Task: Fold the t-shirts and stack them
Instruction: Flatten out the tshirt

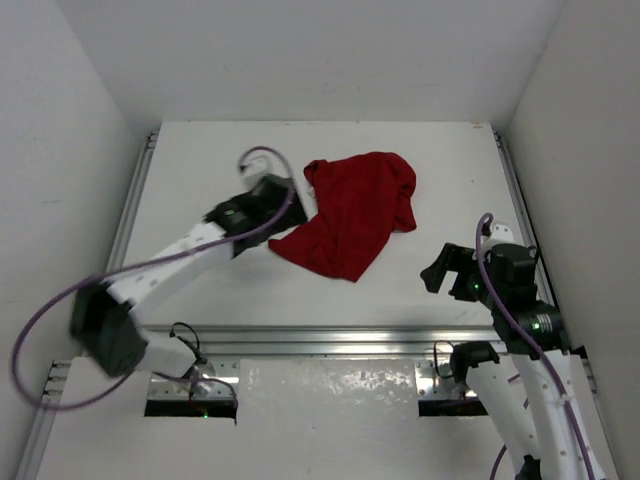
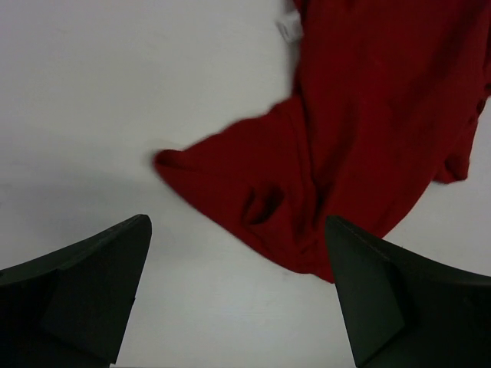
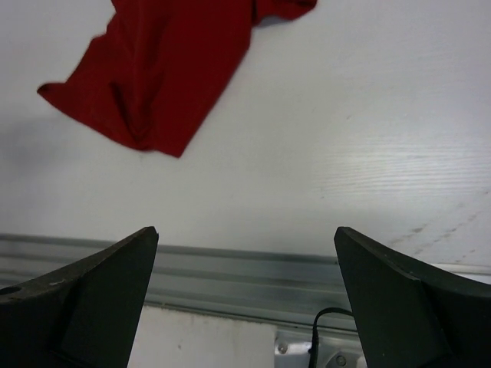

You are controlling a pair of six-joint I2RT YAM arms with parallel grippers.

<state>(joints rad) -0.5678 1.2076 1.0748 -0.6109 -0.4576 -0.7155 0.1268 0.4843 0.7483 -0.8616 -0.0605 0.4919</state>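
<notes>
A dark red t-shirt (image 1: pixel 350 215) lies crumpled and unfolded on the white table (image 1: pixel 200 160), a little right of the middle. My left gripper (image 1: pixel 288 203) hovers at the shirt's left edge. In the left wrist view that gripper (image 2: pixel 238 222) is open, and a pointed corner of the t-shirt (image 2: pixel 368 130) lies just ahead of the jaws, with nothing between them. A small white label (image 2: pixel 285 29) shows at the shirt's left edge. My right gripper (image 1: pixel 445 268) stands open near the table's front right, apart from the shirt. From the right wrist, the gripper (image 3: pixel 245 230) is empty and the t-shirt (image 3: pixel 161 69) lies far ahead on the left.
An aluminium rail (image 1: pixel 330 340) runs along the table's near edge and shows under the right jaws (image 3: pixel 245 276), with a black cable (image 3: pixel 322 318) below it. Metal rails line both table sides. White walls (image 1: pixel 60 150) close in the left, right and back.
</notes>
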